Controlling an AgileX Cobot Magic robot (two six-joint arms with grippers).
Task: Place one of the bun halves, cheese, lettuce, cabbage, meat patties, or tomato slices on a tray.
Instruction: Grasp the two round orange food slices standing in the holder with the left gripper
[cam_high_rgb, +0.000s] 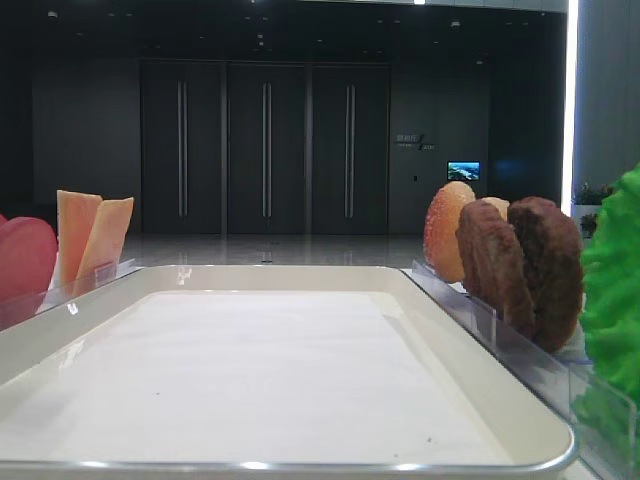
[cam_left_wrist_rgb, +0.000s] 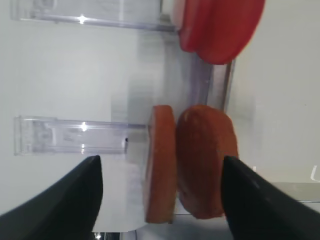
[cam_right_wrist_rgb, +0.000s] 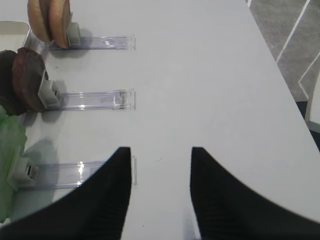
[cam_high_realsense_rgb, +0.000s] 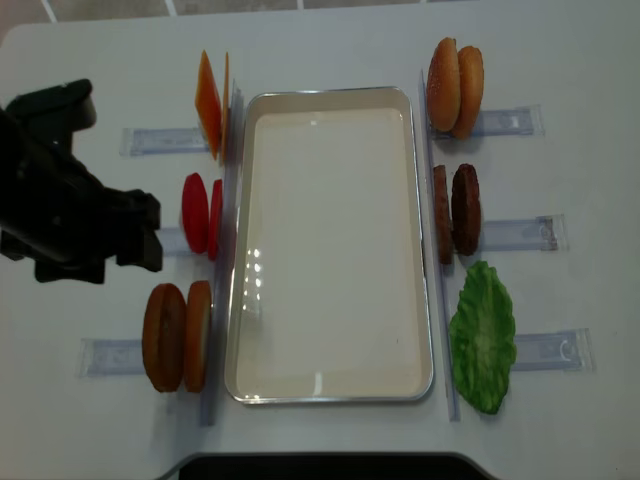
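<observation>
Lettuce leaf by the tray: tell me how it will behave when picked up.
The lettuce looks thin, broad and frilly, so it will probably flop and droop at the edges. It likely weighs little for its size. Its bumpy surface should resist slipping, though a pinch at the rim may just fold it.

I can't read any text from here. On the dark back wall (cam_high_rgb: 420, 120), at about two o'clock, I see a small pale sign (cam_high_rgb: 414, 141), too blurred to make out. Just below it to the right a little lit screen (cam_high_rgb: 463, 170) glows blue, with nothing legible on it.
</observation>
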